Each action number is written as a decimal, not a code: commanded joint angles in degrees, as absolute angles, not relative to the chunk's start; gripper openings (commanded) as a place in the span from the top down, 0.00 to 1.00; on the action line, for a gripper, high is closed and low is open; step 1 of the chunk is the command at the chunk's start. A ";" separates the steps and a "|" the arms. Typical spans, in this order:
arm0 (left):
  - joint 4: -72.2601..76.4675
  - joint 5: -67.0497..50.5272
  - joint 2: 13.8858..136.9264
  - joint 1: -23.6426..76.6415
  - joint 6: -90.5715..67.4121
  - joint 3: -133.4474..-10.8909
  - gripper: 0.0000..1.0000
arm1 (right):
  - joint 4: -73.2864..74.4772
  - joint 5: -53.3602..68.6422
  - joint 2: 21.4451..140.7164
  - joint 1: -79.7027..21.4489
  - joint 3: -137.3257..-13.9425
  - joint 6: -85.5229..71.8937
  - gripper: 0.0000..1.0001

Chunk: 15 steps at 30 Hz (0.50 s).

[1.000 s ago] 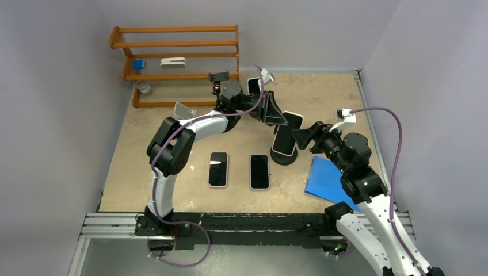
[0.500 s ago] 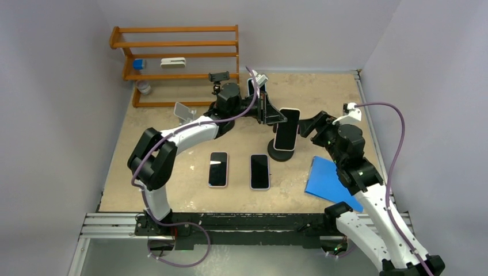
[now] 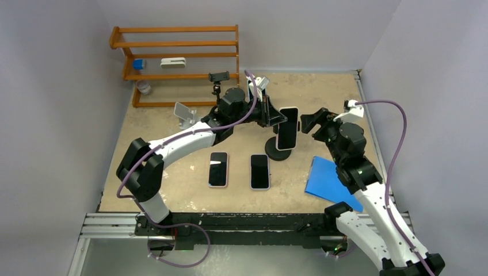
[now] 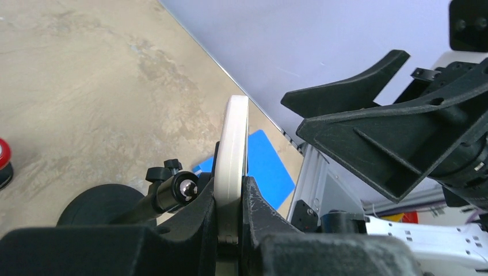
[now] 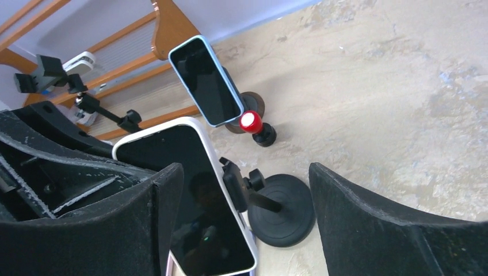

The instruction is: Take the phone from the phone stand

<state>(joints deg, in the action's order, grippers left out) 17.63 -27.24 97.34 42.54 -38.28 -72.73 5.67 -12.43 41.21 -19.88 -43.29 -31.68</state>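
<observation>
A phone in a white case [image 3: 288, 127] stands nearly upright on a black phone stand with a round base [image 3: 278, 154] in the middle of the table. My left gripper [image 3: 275, 118] is shut on the phone's side edge, and the left wrist view shows both pads pressed on the white case [image 4: 233, 144]. In that view the stand's ball joint [image 4: 184, 188] sits right behind the phone. My right gripper [image 3: 313, 122] hangs open just to the right of the phone. Seen from the right wrist, the phone's dark screen [image 5: 195, 195] and the stand's clamp [image 5: 235, 184] lie between its spread fingers [image 5: 397, 236].
Two phones lie flat near the front [image 3: 218, 169] [image 3: 259, 171]. A blue sheet [image 3: 328, 181] lies under my right arm. Another phone in a blue case [image 5: 206, 80] stands on a stand with a red knob [image 5: 250, 122] behind. A wooden rack [image 3: 175, 57] lines the back left.
My right gripper has moved back and up beside the phone and opened a little wider. The left arm, gripping the phone, has swung its elbow out and turned the phone, and the stand has shifted slightly left.
</observation>
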 commanded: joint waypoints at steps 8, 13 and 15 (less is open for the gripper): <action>14.14 -10.84 92.67 44.91 -37.23 -72.48 1.00 | 3.77 -27.29 49.51 -25.01 -51.18 -29.17 0.22; 13.73 -8.81 92.46 45.58 -37.79 -72.44 1.00 | 5.51 -38.32 52.98 -31.83 -53.63 -29.39 0.21; 13.18 -8.66 92.54 45.77 -37.73 -73.08 1.00 | 6.15 -40.02 52.96 -32.16 -53.52 -29.84 0.20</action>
<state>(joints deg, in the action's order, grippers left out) 14.04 -14.15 95.18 45.93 -39.44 -72.40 6.26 -30.44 53.04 -30.55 -50.39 -29.93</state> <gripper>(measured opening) 0.098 0.792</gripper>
